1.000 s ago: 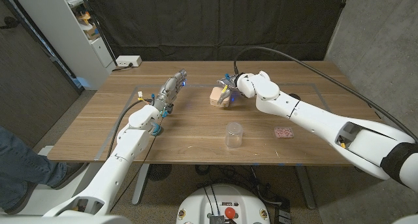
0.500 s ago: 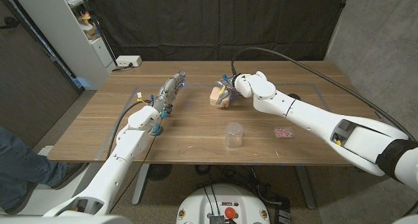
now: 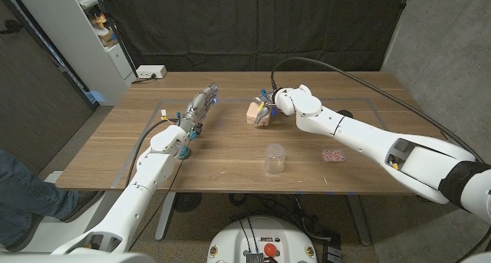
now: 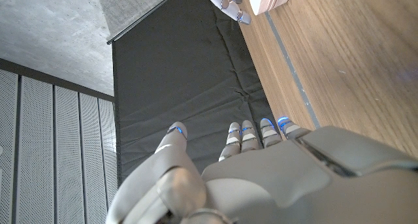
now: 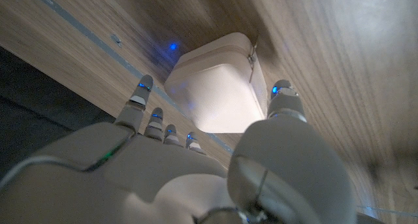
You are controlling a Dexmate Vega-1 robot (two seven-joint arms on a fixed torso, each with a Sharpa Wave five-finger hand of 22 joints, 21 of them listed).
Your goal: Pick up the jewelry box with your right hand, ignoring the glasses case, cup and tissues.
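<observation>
One jewelry box (image 3: 256,113), pale pink with rounded corners, sits on the wooden table (image 3: 230,152) near its middle, toward the far side. It looks close to square, so no clear long axis can be told; in the right wrist view its small metal clasp (image 5: 253,49) sits on the side toward the thumb. The right hand (image 3: 268,103) is at the box's right side, and in the right wrist view its fingers (image 5: 142,93) are spread on one side of the box (image 5: 217,87) and the thumb on the other, not clearly pressed on it; whether they touch cannot be told. The left hand (image 3: 201,107) lies extended on the table well left of the box, fingers straight and close together, holding nothing. One clear plastic cup (image 3: 274,158) stands nearer the front edge. One small pink patterned packet (image 3: 332,155) lies to its right.
</observation>
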